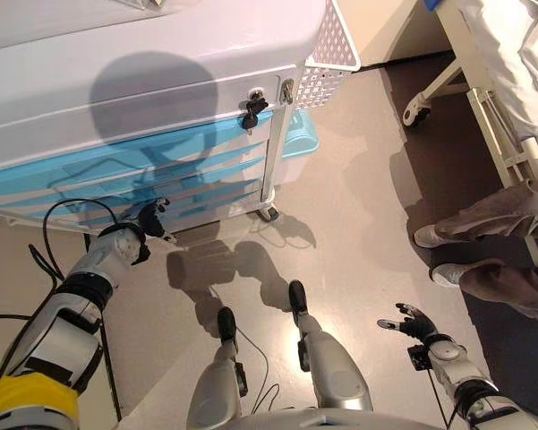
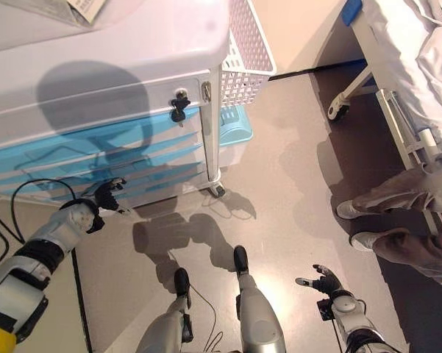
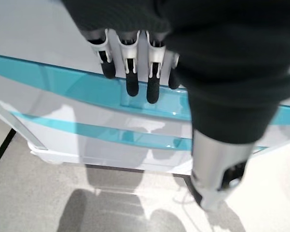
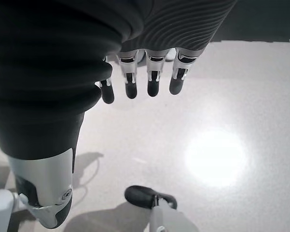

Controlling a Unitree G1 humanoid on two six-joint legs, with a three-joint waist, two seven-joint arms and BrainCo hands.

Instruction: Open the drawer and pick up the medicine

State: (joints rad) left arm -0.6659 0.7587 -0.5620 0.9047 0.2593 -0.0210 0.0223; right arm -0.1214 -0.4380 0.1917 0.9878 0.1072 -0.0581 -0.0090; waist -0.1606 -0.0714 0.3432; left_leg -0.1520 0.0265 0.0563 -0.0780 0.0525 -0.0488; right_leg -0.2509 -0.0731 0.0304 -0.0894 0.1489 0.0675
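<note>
A white cart (image 1: 143, 72) stands with several shut drawers, each fronted by a translucent blue handle strip (image 3: 77, 87). Only a corner of a white medicine box shows, on the cart top. My left hand (image 1: 149, 219) is at the lower drawers near the floor. Its fingers (image 3: 131, 82) are straight, with the dark tips right at the top edge of one blue strip; I cannot tell if they touch it. My right hand (image 1: 416, 322) hangs low at the right over bare floor, its fingers (image 4: 153, 82) relaxed and holding nothing.
A white perforated basket (image 1: 336, 45) hangs on the cart's right side, with a blue bin (image 1: 300, 134) below it. A black lock (image 1: 252, 109) sits at the cart's front corner. A bed frame on casters (image 1: 483, 98) and a person's legs and shoes (image 1: 448, 273) are at the right.
</note>
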